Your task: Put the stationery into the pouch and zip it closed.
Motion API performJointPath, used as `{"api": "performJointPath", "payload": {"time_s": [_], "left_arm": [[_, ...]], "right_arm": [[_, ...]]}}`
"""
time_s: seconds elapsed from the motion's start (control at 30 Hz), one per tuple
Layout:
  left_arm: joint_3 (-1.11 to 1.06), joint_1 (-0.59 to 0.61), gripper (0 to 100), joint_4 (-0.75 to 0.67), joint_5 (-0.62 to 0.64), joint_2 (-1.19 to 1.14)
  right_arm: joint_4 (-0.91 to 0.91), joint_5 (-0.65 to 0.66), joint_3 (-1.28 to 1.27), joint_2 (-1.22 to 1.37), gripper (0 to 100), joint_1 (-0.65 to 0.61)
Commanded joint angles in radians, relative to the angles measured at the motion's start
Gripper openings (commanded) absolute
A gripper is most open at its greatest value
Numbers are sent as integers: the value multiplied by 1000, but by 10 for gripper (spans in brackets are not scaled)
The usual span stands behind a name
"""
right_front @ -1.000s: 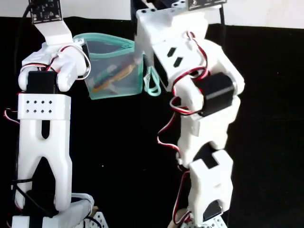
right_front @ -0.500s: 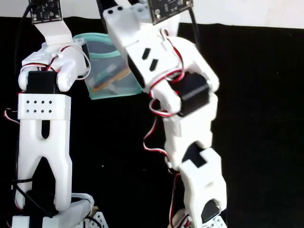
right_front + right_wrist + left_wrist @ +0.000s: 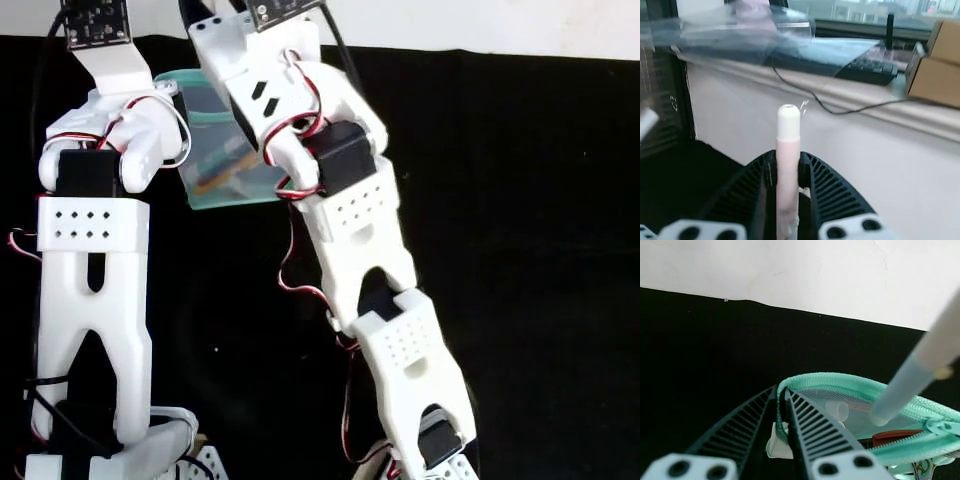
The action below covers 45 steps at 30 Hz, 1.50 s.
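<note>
The black table (image 3: 540, 250) lies under both my arms. In the high view my left arm (image 3: 92, 290) stands from 7 up to 11 o'clock. My right arm (image 3: 360, 220) slants from 6 up to 12 o'clock.

Between their upper ends, at about 11 o'clock, the teal mesh pouch (image 3: 212, 130) is held up, with its zip undone. My left gripper (image 3: 781, 392) is pinched tight on its rim. My right gripper (image 3: 787, 157) is clamped around a pale pen (image 3: 788, 130). From my left wrist, the pen's lower end sits within the ring of the open zip.

A yellow pencil (image 3: 215, 182) shows through the mesh. The zip slider (image 3: 940, 427) rests on the rim, away from my left fingers.
</note>
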<state>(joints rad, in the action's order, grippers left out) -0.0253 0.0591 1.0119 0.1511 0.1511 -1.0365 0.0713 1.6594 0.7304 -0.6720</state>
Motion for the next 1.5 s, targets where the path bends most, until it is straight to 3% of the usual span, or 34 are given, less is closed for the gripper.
{"api": "performJointPath", "payload": {"time_s": [0.0, 0.23, 0.4, 0.77, 0.83, 1.03, 1.47], "left_arm": [[-10, -5, 7, 0, 6, -45], [-10, -5, 7, 0, 6, -45], [-10, -1, 7, 0, 6, -45], [-10, -1, 7, 0, 6, -45], [-10, -2, 7, 0, 6, -45], [-10, -4, 7, 0, 6, -45], [-10, -4, 7, 0, 6, -45]], "right_arm": [[4, 12, 113, 18, 6, -7], [-145, 11, 113, 87, 6, 5], [-196, -98, 113, 107, 6, 56], [-426, -104, 113, 99, 10, 113], [-449, -104, 113, 81, 39, 101], [-476, -101, 113, -8, 255, 64], [-495, -98, 113, -246, 263, 67]]}}
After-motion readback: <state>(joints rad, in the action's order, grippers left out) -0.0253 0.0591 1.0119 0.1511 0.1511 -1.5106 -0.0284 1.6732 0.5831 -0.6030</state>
